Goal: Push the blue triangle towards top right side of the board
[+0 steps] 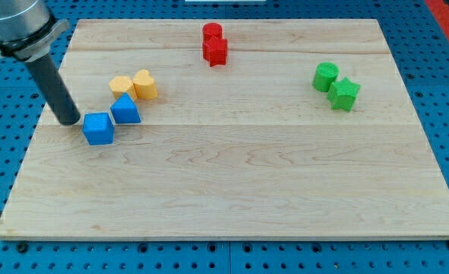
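- Eight blocks sit on the wooden board (232, 190), in four same-colour pairs; you are after the blue triangle (125, 109).
- The blue triangle lies in the view's left part of the board, well apart from the top right corner where you want it. It touches the blue cube (98, 129) at its lower left, and sits just below the two yellow blocks (122, 84) (144, 84).
- Your tip (69, 120) rests on the board just left of the blue cube, close to touching it; contact cannot be confirmed.
- No pincer on this rig, only the bare rod, so there is no wide, narrow or holding state to record.
- Judgement: the tip stands at the left of the blue pair because a push toward the view's right would drive the cube into the triangle. The cube is in the way of a clean line.
- Risk, as judged: a push up and to the right could carry the triangle into the yellow blocks.
- The red pair (214, 43) at the top centre and the green pair (336, 85) at the right lie near the route to the corner.
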Controlling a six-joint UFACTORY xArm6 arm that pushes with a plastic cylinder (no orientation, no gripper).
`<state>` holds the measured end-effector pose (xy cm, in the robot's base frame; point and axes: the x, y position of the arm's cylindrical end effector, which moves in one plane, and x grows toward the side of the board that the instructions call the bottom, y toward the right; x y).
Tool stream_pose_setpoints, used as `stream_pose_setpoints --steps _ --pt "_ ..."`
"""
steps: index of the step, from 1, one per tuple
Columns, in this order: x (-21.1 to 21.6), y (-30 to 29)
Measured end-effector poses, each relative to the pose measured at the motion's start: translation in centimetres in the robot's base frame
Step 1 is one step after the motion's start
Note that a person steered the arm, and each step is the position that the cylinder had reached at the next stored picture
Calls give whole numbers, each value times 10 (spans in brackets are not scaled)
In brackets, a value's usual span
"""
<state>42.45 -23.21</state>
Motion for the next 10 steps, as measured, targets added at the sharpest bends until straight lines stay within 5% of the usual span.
stream_pose_setpoints --steps 3,5,7,10 --pt "-3 136" --pt "72 144" --pt "3 172" --pt "44 247"
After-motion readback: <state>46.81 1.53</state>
